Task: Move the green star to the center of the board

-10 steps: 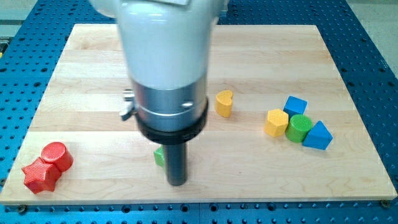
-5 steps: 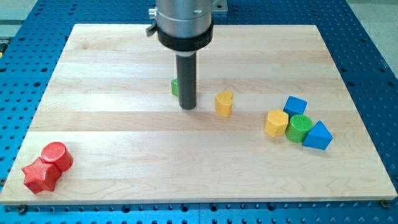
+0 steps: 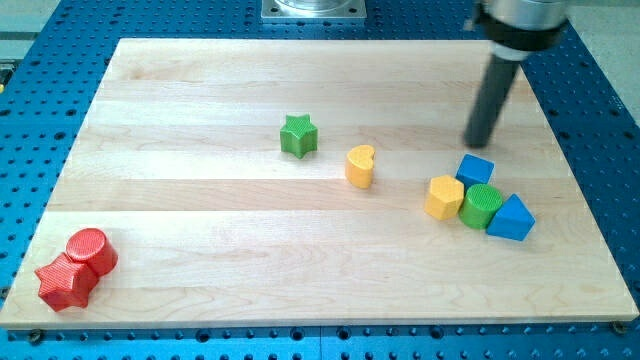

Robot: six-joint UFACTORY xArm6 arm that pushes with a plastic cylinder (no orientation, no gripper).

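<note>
The green star [image 3: 298, 135] lies on the wooden board [image 3: 200, 230], a little above and left of the board's middle, fully in view. A yellow heart-shaped block [image 3: 361, 166] sits just to its right and slightly lower. My tip [image 3: 479, 143] is far to the star's right, near the board's right side, just above the blue cube [image 3: 476, 170]. It touches no block.
A cluster at the right holds a yellow hexagonal block [image 3: 445, 197], a green cylinder [image 3: 482, 206], the blue cube and a blue triangular block [image 3: 512, 218]. A red cylinder [image 3: 90, 250] and a red star [image 3: 63, 284] sit at the bottom left corner.
The green star went from the board's lower middle up to just above and left of centre. My tip then left it and swung far right, above the blue cube.
</note>
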